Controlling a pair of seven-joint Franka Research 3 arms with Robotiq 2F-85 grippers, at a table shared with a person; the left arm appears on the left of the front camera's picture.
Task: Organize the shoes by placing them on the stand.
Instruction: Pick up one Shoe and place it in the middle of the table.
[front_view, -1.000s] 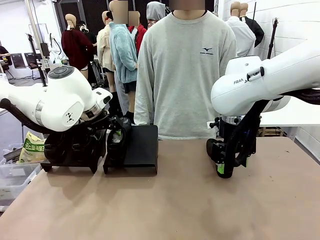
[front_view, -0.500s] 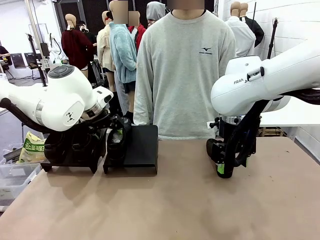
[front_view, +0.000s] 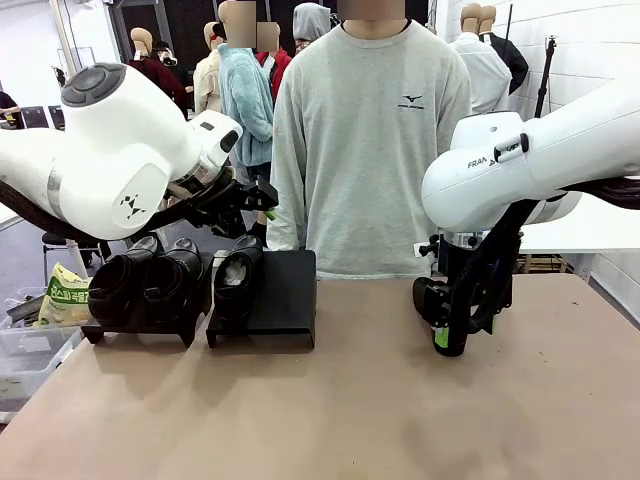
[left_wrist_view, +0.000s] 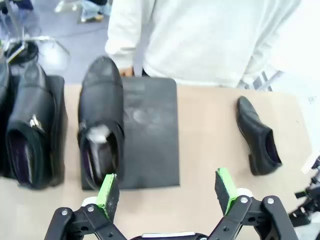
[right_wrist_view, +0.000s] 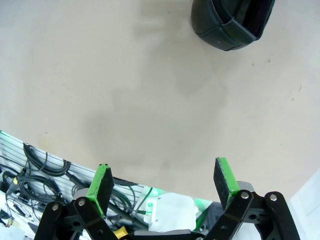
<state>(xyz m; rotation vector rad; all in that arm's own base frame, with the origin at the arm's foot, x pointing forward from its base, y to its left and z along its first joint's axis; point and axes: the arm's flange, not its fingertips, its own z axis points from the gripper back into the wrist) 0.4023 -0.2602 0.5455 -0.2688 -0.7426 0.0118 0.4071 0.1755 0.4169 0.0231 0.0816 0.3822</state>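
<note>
Three shoes are up on the stands at the left of the front view: a pair on the far-left stand, and a third shoe on the left half of the second stand, whose right half sits bare. The left tool hangs above that third shoe in the upper left, fingers spread and holding nothing; in its own wrist view the green pads stand wide apart at the bottom edge. That same view picks out the fourth shoe at the right, lying on the tabletop well apart from the stand. Over on the right of the front view, the right tool points down at the tabletop, jaws also wide and empty, with a shoe heel at the top of its wrist view. So it's three down, one to go, by my reckoning. Next up: one tool must drop over that last shoe, close on it, and carry it across to the bare half of the second stand, beside its partner.
</note>
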